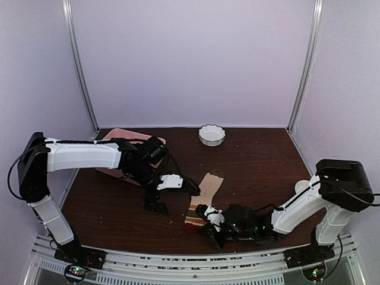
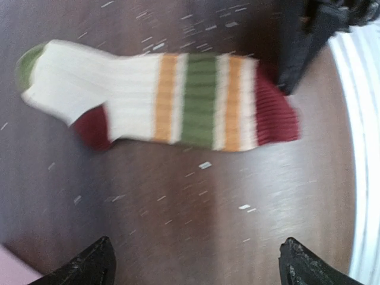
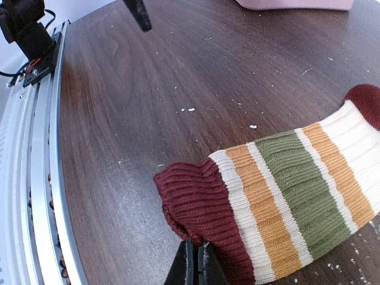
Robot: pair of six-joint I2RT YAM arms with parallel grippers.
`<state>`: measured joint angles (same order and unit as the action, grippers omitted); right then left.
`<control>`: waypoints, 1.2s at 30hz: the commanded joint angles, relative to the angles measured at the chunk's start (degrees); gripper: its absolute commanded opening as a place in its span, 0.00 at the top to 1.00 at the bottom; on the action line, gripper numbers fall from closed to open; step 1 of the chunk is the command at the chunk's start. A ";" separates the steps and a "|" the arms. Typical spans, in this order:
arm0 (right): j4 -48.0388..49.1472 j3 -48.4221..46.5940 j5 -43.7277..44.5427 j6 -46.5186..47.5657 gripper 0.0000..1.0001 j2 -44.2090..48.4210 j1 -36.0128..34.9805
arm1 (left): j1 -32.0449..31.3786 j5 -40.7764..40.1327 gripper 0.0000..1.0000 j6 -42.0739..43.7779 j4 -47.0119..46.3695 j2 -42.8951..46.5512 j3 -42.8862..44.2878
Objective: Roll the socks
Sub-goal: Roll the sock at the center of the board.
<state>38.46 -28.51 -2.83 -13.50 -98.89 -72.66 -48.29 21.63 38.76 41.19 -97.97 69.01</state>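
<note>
Stretching dark and wood-grained under scattered white specks, the surface [image 1: 255,160] is boxed in by pale lilac walls, with a pink tray [image 1: 127,135] and a white scalloped bowl [image 1: 212,135] at its far side. The striped sock [image 1: 205,193] lies flat near the front edge; the right end effector [image 3: 196,264] is pressed together, pinching its dark red cuff; the left end effector [image 2: 196,264] hangs spread wide just beside the sock, apart from it.

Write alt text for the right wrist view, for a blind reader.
A striped sock lies on a dark wooden table, its dark red cuff pinched by the shut right tool at the bottom. Orange, green and white bands follow; a pink tray edges the top.
</note>
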 commanded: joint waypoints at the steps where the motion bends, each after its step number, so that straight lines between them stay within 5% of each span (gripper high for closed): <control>1: 9.64 1.50 -10.83 -9.85 1.00 -3.78 3.32 | 3.40 -17.33 0.02 -7.60 -10.82 1.13 -2.60; 5: 12.08 0.46 -16.62 -15.37 1.00 -6.11 6.12 | 8.06 -4.44 0.02 -2.81 -1.43 -2.17 1.97; 10: 12.88 -1.04 -22.04 -25.00 1.00 -8.03 10.60 | 3.02 2.29 0.02 3.86 -5.65 4.05 -5.47; 13: 14.51 -0.98 -24.88 -31.16 1.00 -9.78 12.96 | -2.68 5.09 0.13 7.71 -5.37 4.44 -7.23; 17: 21.36 -0.36 -28.02 -38.47 1.00 -12.67 13.93 | -9.28 2.81 0.29 10.05 -7.47 2.00 -7.82; 36: 18.63 -1.00 -30.25 -39.81 1.00 -12.19 14.11 | -14.55 -8.97 0.38 13.71 -20.11 -3.12 -7.54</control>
<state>58.83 -29.02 -31.77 -52.93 -111.33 -58.74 -62.30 13.91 50.46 23.40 -99.35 60.34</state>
